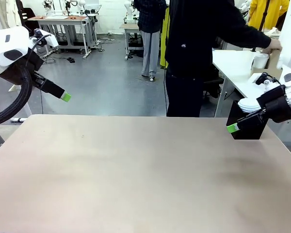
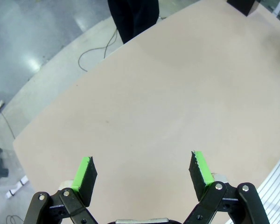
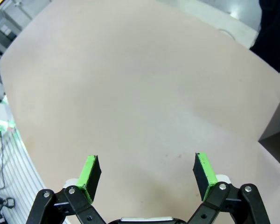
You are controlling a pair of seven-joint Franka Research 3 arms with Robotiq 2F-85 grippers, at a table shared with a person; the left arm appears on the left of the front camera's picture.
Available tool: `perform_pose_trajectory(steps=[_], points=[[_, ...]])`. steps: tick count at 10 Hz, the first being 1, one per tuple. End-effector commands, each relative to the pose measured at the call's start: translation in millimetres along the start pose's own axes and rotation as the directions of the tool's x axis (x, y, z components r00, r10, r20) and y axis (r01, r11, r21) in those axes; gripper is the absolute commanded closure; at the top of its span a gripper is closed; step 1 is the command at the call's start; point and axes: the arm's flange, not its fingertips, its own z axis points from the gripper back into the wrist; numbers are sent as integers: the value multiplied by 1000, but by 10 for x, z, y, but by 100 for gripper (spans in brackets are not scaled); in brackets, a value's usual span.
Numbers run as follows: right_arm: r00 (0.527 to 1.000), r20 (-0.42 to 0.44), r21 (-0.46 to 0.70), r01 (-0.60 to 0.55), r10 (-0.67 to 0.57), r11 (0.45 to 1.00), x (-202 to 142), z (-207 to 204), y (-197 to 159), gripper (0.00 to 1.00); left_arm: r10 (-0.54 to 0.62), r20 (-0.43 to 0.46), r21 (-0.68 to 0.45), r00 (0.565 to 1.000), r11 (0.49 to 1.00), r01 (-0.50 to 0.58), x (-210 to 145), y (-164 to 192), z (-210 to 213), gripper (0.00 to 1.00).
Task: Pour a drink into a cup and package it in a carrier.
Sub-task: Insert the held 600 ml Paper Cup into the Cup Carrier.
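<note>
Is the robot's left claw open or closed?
Open. The left tool has its two green fingertips far apart with nothing between them.

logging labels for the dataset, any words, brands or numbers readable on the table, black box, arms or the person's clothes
No text can be read in any view.
The person's dark top carries a small pale mark on the chest, too small to read.
The black box, the stack of white lids in it, the table, the left gripper and the right gripper show no print.
</note>
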Motion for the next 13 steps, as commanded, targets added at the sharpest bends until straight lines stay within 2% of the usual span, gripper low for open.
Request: perform_pose_trajectory(steps=[1, 13], points=[[1000, 5, -5, -8, 8, 1000, 25, -7, 22, 0, 13, -5, -1, 1000, 1000, -13, -14, -9, 16, 0], [1000, 5, -5, -8, 8, 1000, 25, -7, 22, 0, 13, -5, -1, 1000, 1000, -13, -14, -9, 16, 0]])
